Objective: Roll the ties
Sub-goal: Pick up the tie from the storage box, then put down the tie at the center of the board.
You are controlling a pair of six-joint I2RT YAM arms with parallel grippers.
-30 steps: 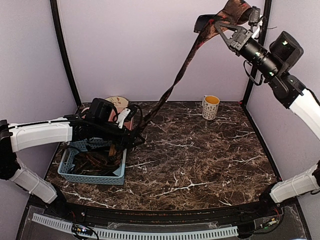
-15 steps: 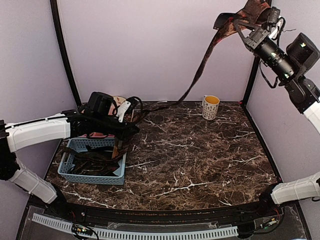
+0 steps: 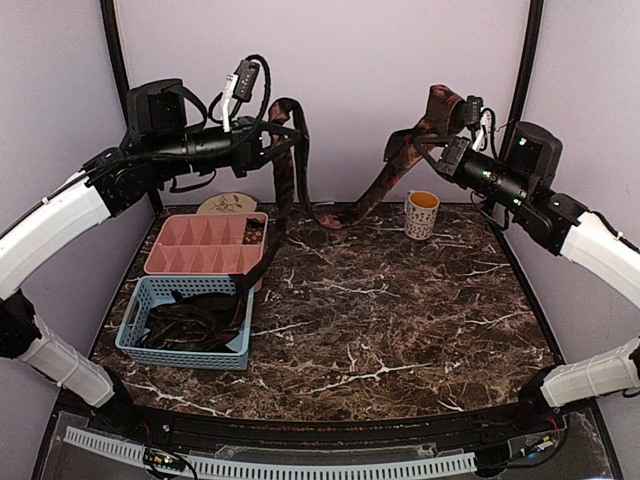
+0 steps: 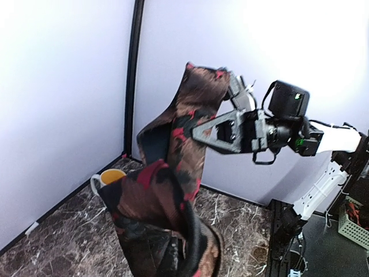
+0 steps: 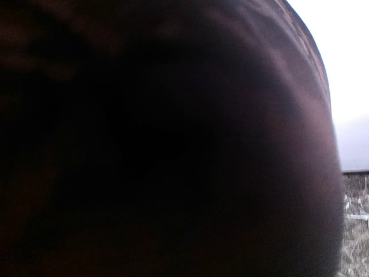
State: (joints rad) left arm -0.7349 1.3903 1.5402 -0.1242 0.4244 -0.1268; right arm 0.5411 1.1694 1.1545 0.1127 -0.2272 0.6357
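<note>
One reddish-brown patterned tie (image 3: 385, 180) hangs between both raised grippers and sags onto the marble near the back wall. My left gripper (image 3: 290, 135) is shut on it partway along, high above the pink tray. The right gripper (image 3: 432, 135) is shut on one end, where the fabric bunches over it. In the left wrist view the tie (image 4: 173, 190) covers my own jaws, and the right gripper (image 4: 225, 130) shows beyond it. Dark fabric (image 5: 161, 144) fills nearly the whole right wrist view. More ties (image 3: 190, 322) lie in the blue basket (image 3: 130, 340).
A pink compartment tray (image 3: 205, 245) sits behind the basket on the left. A round flat object (image 3: 225, 203) lies at the back left. A white mug (image 3: 422, 213) with a yellow inside stands at the back right, under the right arm.
My left gripper closed on the tie near the basket and rose high. The right arm came down and leftward. The tie, stretched taut before, now sags between the two.
</note>
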